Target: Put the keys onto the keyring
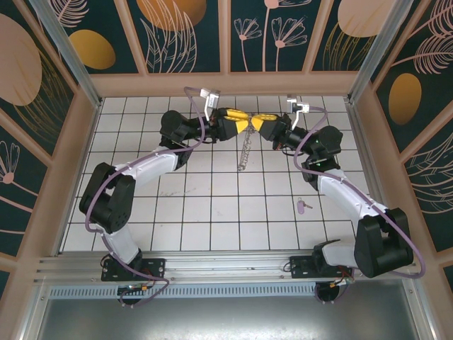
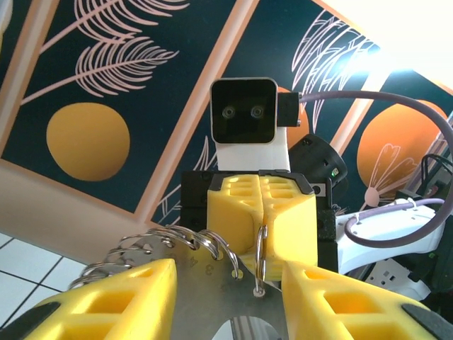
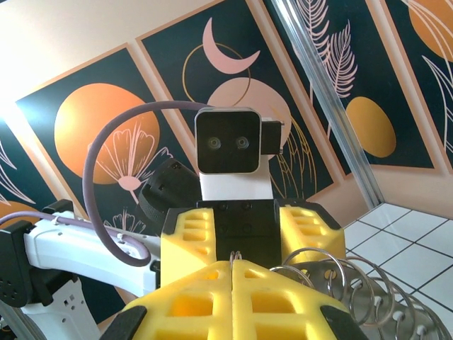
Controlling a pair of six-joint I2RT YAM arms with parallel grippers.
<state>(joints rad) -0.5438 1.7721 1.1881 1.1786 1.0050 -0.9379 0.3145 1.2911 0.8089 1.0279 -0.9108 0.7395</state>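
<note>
Over the far edge of the white-tiled table (image 1: 212,212), beneath dark floral panels (image 1: 184,35), the right gripper (image 1: 255,126) clamps the keyring (image 1: 244,150), the left gripper (image 1: 242,125) stands part-open astride it, and the key (image 1: 303,205) lies near the right edge.

My right gripper (image 3: 233,273) sat low, yellow fingers (image 3: 191,304) pressed flat together, with a thin wire loop pinched at the top of the seam. Facing me, the left gripper (image 3: 244,237) held its own fingers (image 3: 185,237) partly open, its wrist camera (image 3: 228,142) staring straight back. The keyring (image 3: 364,304) fanned out to the right in a row of steel rings above white floor tiles (image 3: 417,234). A purple cable (image 3: 99,170) arched at the left against the painted wall panels (image 3: 106,120).
</note>
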